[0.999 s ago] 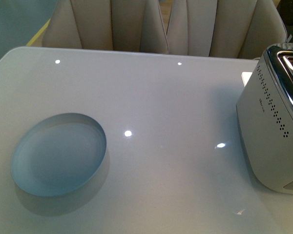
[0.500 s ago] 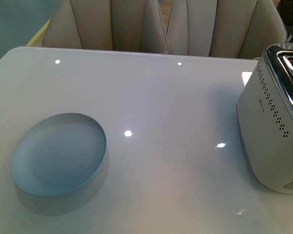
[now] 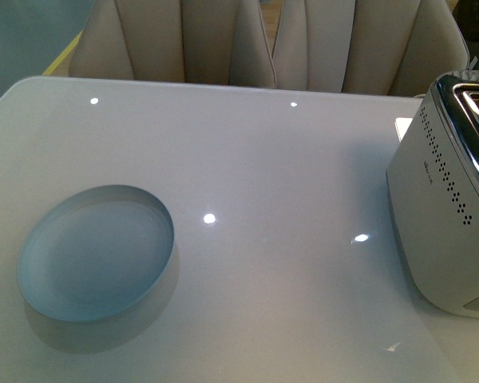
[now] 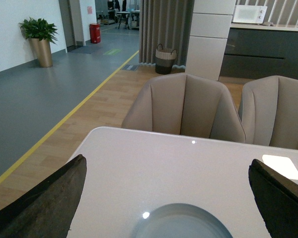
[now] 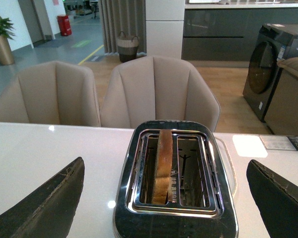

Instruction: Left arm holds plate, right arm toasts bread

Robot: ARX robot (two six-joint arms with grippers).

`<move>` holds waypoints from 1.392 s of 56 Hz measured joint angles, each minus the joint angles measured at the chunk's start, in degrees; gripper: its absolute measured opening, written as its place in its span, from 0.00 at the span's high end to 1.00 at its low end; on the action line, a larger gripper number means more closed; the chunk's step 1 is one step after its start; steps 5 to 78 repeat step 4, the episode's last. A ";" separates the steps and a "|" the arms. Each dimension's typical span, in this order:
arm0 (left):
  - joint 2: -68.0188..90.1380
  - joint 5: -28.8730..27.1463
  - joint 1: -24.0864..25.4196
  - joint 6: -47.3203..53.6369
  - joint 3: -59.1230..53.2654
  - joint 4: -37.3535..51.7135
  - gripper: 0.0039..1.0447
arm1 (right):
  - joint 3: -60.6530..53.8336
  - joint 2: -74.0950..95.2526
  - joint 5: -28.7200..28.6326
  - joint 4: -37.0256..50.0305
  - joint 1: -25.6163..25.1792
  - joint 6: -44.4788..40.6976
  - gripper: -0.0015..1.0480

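The pale blue plate (image 3: 96, 252) lies empty on the white table (image 3: 263, 159) at the front left; its far rim also shows in the left wrist view (image 4: 181, 223). My left gripper (image 4: 171, 198) is open, above and on the near side of the plate, jaws wide apart. The bread (image 5: 163, 165) stands on edge in the left slot of the silver toaster (image 5: 175, 178), sticking up out of it. The toaster (image 3: 451, 207) stands at the table's right edge in the front view. My right gripper (image 5: 169, 198) is open, above and on the near side of the toaster. Neither arm shows in the front view.
Two beige chairs (image 3: 255, 40) stand behind the table's far edge. The toaster's right slot (image 5: 192, 168) is empty. A white card (image 5: 248, 146) and a small booklet (image 5: 284, 143) lie on the table beyond the toaster.
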 joint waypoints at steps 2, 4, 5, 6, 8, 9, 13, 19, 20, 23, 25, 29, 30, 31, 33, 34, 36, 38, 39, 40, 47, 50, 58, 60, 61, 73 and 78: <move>0.00 0.00 0.02 0.00 0.00 0.00 0.07 | 0.00 0.00 0.02 0.00 0.00 0.00 0.08; 0.00 0.00 0.00 0.00 0.00 0.00 0.07 | 0.00 0.00 0.02 0.00 0.00 0.00 0.08; 0.00 0.00 0.00 0.00 0.00 0.00 0.07 | 0.00 0.00 0.02 0.00 0.00 0.00 0.08; 0.00 0.00 0.00 0.00 0.00 0.00 0.07 | 0.00 0.00 0.02 0.00 0.00 0.00 0.08; 0.00 0.00 0.00 0.00 0.00 0.00 0.07 | 0.00 0.00 0.02 0.00 0.00 0.00 0.08; 0.00 0.00 0.00 0.00 0.00 0.00 0.07 | 0.00 0.00 0.02 0.00 0.00 0.00 0.08; 0.00 0.00 0.00 0.00 0.00 0.00 0.07 | 0.00 0.00 0.02 0.00 0.00 0.00 0.08; 0.00 0.00 0.00 0.00 0.00 0.00 0.07 | 0.00 0.00 0.02 0.00 0.00 0.00 0.08; 0.00 0.00 0.00 0.00 0.00 0.00 0.07 | 0.00 0.00 0.02 0.00 0.00 0.00 0.08; 0.00 0.00 0.00 0.00 0.00 0.00 0.07 | 0.00 0.00 0.02 0.00 0.00 0.00 0.08; 0.00 0.00 0.00 0.00 0.00 0.00 0.07 | 0.00 0.00 0.02 0.00 0.00 0.00 0.08; 0.00 0.00 0.00 0.00 0.00 0.00 0.07 | 0.00 0.00 0.02 0.00 0.00 0.00 0.08; 0.00 0.00 0.00 0.00 0.00 0.00 0.07 | 0.00 0.00 0.02 0.00 0.00 0.00 0.08; 0.00 0.00 0.00 0.00 0.00 0.00 0.07 | 0.00 0.00 0.02 0.00 0.00 0.00 0.08; 0.00 0.00 0.00 0.00 0.00 0.00 0.07 | 0.00 0.00 0.02 0.00 0.00 0.00 0.08; 0.00 0.00 0.00 0.00 0.00 0.00 0.07 | 0.00 0.00 0.02 0.00 0.00 0.00 0.08; 0.00 0.00 0.00 0.00 0.00 0.00 0.07 | 0.00 0.00 0.02 0.00 0.00 0.00 0.08; 0.00 0.00 0.00 0.00 0.00 0.00 0.07 | 0.00 0.00 0.02 0.00 0.00 0.00 0.08; 0.00 0.00 0.00 0.00 0.00 0.00 0.07 | 0.00 0.00 0.02 0.00 0.00 0.00 0.08; 0.00 0.00 0.00 0.00 0.00 0.00 0.07 | 0.00 0.00 0.02 0.00 0.00 0.00 0.08; 0.00 0.00 0.00 0.00 0.00 0.00 0.07 | 0.00 0.00 0.02 0.00 0.00 0.00 0.08; 0.00 0.00 0.00 0.00 0.00 0.00 0.07 | 0.00 0.00 0.02 0.00 0.00 0.00 0.08; 0.00 0.00 0.00 0.00 0.00 0.00 0.07 | 0.00 0.00 0.02 0.00 0.00 0.00 0.08; 0.00 0.00 0.00 0.00 0.00 0.00 0.07 | 0.00 0.00 0.02 0.00 0.00 0.00 0.08; 0.00 0.00 0.00 0.00 0.00 0.00 0.07 | 0.00 0.00 0.02 0.00 0.00 0.00 0.08; 0.00 0.00 0.00 0.00 0.00 0.00 0.07 | 0.00 0.00 0.02 0.00 0.00 0.00 0.08; 0.00 0.00 0.00 0.00 0.00 0.00 0.07 | 0.00 0.00 0.02 0.00 0.00 0.00 0.08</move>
